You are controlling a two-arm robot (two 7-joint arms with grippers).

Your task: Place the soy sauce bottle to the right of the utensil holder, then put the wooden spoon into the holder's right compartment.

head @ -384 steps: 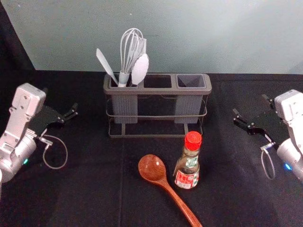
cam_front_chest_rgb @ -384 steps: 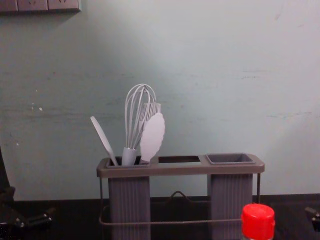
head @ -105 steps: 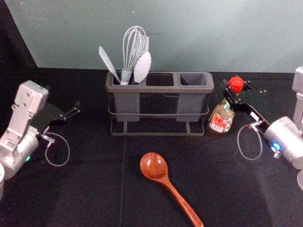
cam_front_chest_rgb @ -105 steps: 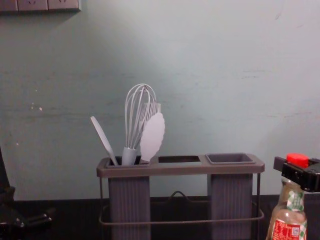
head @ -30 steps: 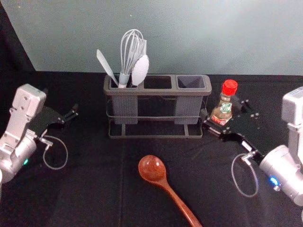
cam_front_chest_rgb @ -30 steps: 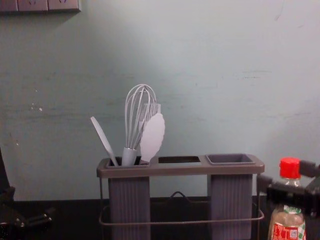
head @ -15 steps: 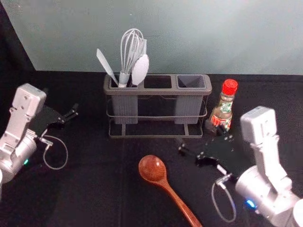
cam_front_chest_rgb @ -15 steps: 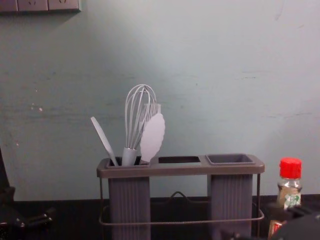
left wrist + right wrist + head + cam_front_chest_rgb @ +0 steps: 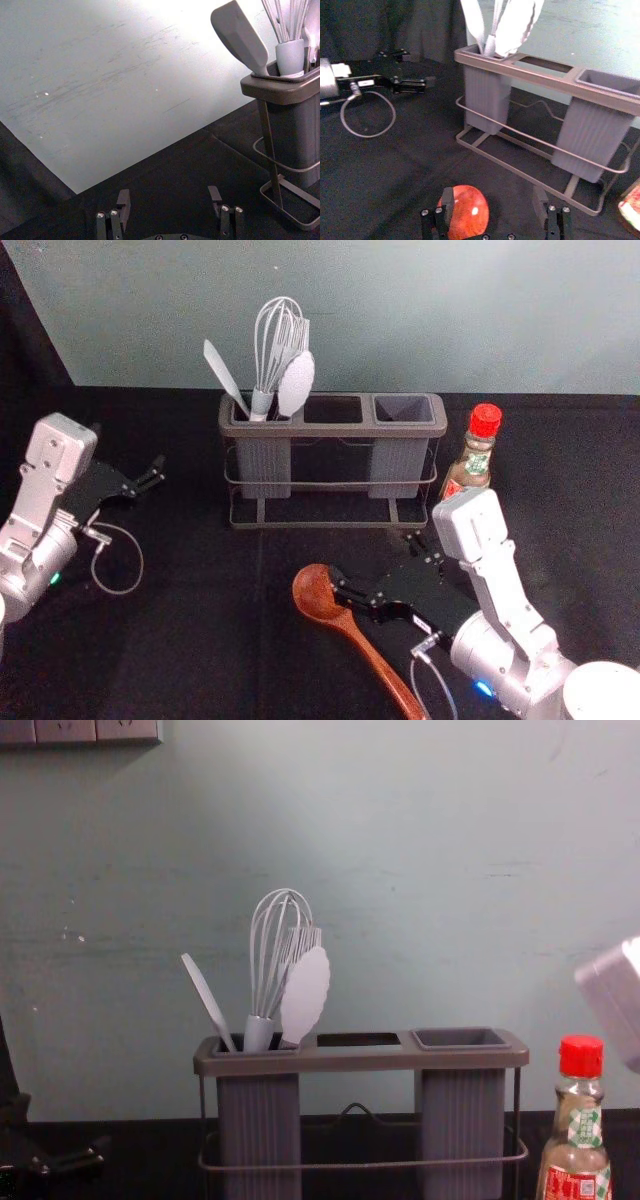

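Red-capped, the soy sauce bottle (image 9: 478,458) stands right of the utensil holder (image 9: 335,429); the right gripper (image 9: 376,558), empty, gapes by the wooden spoon (image 9: 372,652); the left gripper (image 9: 128,450), parked leftward, is spread.

The black table (image 9: 190,640) carries the holder (image 9: 330,430), bottle (image 9: 476,463) and spoon (image 9: 367,647).

Head view is looking down, chest view levelly, wrist views slantwise, closer — all sharing the left end of the holder (image 9: 333,431).
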